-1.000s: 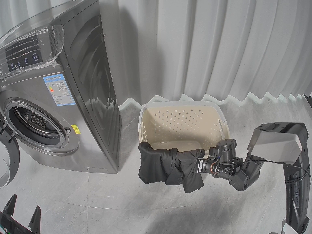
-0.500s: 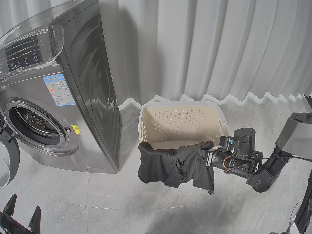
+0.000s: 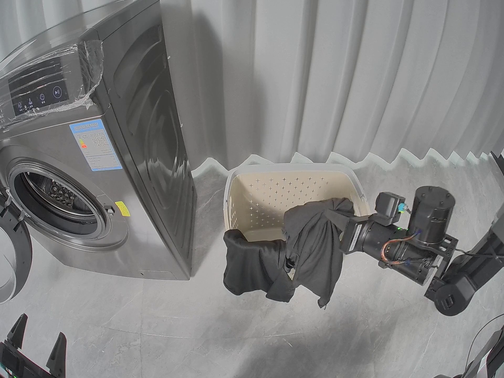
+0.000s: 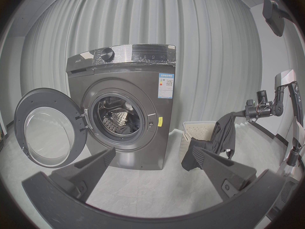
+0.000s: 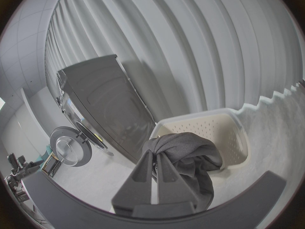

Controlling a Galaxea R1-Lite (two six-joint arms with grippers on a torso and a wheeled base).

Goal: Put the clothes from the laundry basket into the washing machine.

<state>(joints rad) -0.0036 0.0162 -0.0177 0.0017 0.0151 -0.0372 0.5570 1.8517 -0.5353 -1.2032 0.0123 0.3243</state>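
A black garment (image 3: 310,248) is pinched at one end in my right gripper (image 3: 336,217), which is shut on it above the cream laundry basket (image 3: 294,170). The garment's other end hangs over the basket's front rim, down the outside. In the right wrist view the fingers (image 5: 155,156) clamp the bunched cloth (image 5: 187,151). The grey washing machine (image 3: 142,132) stands to the left, its round door (image 3: 13,258) swung wide and its drum (image 3: 58,200) showing. My left gripper (image 3: 37,342) is low at the near left, open with nothing in it, its fingers (image 4: 95,166) facing the machine (image 4: 127,112).
White curtains (image 3: 341,69) hang behind the basket and machine. Grey tiled floor (image 3: 173,316) lies bare between the machine, the basket and my left gripper. Some dark cloth lies inside the drum (image 4: 127,129).
My right gripper has risen, lifting its end of the garment above the basket. The other end stays over the rim. The left arm has not moved.
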